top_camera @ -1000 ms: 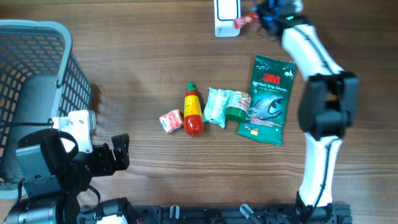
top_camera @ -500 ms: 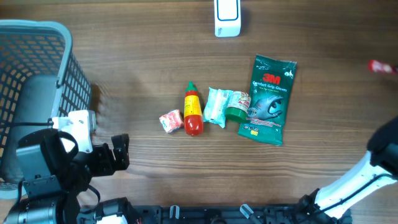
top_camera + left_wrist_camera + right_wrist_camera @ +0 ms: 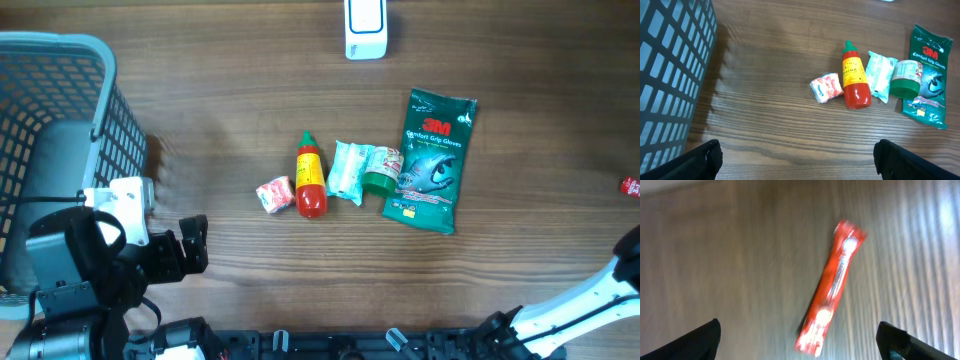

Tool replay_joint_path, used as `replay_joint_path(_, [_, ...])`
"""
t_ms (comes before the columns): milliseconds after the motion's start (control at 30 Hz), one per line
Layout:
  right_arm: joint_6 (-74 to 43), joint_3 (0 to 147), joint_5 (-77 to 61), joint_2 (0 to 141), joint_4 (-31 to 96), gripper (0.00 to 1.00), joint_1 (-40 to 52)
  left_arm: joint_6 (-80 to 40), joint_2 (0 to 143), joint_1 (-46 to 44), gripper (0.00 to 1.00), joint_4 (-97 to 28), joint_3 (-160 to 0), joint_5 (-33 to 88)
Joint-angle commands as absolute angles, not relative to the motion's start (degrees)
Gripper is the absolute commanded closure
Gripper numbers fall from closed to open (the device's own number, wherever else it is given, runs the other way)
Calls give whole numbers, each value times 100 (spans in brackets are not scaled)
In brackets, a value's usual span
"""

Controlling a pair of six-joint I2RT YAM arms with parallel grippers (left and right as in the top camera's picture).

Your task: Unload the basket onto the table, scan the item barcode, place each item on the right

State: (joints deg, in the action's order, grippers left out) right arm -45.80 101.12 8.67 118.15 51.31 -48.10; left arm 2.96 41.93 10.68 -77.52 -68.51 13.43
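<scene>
From above, we see the red packet at the right edge of the worktop, well away from the white scanner at the far edge. In the middle lie a small pink pack, a red sauce bottle, a white and green pack, a tub with a green lid and a green glove bag, all close in a row. A grey basket stands at the left edge. The left arm sits at the near left corner. Only a bit of the right arm shows at the near right corner.

From the left wrist, the left jaws are wide apart and hold nothing. They touch nothing. The row of things lies ahead of them, and the basket wall is on the left.

From the right wrist, the right jaws are wide apart too and hold nothing. The red packet shows slanted and blurry over the wood, ahead of the jaws. Neither jaw touches it.
</scene>
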Motion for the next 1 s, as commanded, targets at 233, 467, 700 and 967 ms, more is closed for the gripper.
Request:
replay_joint_path(233, [-3815,10287,-1052,10650,7065,0,-1964,427,4152,1100,0,-7738,-6862,1433])
replay_joint_path(467, [-3618,9526,-1146,10650,7677,0,705,427,4152,1100,0,-7738,-6862,1433])
replay_joint_path(700, [-4187,7944,-1100,10650,5983,0,2169,427,4152,1100,0,-7738,-6862,1433])
replay_joint_path(967, [-3896,6785,104,10654,4469,14,2383,427,4152,1100,0,-7738,-6862,1433])
